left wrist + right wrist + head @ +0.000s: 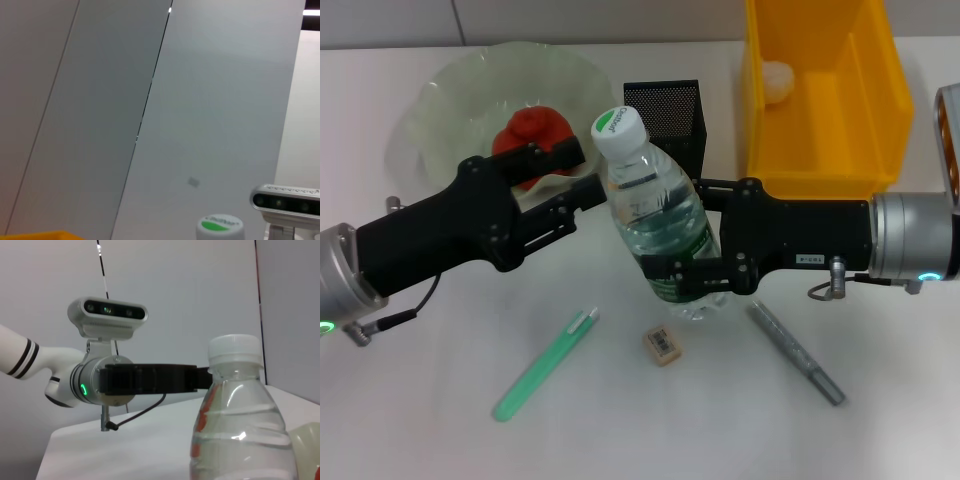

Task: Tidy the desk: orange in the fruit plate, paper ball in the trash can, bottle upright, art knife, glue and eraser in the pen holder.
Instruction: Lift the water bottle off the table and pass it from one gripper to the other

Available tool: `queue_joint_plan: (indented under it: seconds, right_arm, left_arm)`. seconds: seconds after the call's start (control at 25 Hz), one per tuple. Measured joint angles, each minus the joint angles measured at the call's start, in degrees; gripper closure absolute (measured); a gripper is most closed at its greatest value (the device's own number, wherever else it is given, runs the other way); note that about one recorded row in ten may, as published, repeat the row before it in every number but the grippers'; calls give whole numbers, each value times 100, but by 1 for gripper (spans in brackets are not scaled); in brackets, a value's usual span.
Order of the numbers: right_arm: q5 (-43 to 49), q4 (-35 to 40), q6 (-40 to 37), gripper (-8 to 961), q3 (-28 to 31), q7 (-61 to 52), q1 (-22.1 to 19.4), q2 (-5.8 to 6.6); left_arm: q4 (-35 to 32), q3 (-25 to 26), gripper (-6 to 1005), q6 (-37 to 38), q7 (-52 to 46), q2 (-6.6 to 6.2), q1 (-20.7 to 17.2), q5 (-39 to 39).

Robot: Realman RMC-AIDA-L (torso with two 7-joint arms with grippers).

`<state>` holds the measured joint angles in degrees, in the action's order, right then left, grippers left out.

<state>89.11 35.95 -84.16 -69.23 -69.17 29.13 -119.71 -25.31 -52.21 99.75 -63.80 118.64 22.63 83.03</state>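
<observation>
Gripping the bottle (655,215) low down around its green label, our right gripper (692,275) has its fingers pressed onto it, with the arm reaching in flat across the table (440,420). The bottle stands upright but a bit tilted, white cap up. Our left gripper (582,178) comes in level from the other side, fingertips right at the bottle's shoulder; we honestly can't tell if they're spread or touching it.

Behind the bottle sits the pen holder (665,118). Left of the bottle, past our left arm, the orange (530,135) lies in the fruit plate (440,95). Right and behind, the paper ball (778,82) rests inside the trash can (820,160). In front of the bottle are the eraser (662,344), a green stick (545,363) and a grey pen-like tool (796,352).
</observation>
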Motion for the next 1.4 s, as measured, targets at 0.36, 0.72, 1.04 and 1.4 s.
queue_joint_plan:
  seconds: [0.36, 0.72, 1.04, 1.4]
  right_arm:
    - [-24, -355, -10, 192, -3, 344, 226, 0]
    - [-179, -476, 21, 192, -209, 498, 295, -13]
    - [-447, -683, 26, 191, -301, 781, 351, -17]
    - [-454, -790, 28, 192, -302, 783, 404, -18]
  left_arm:
    - [232, -56, 470, -83, -5, 9, 241, 20]
    - [289, -61, 470, -44, -3, 10, 278, -3]
    - [436, -139, 469, -13, 13, 25, 369, -44]
    - [630, -107, 476, 8, 60, 44, 455, -41]
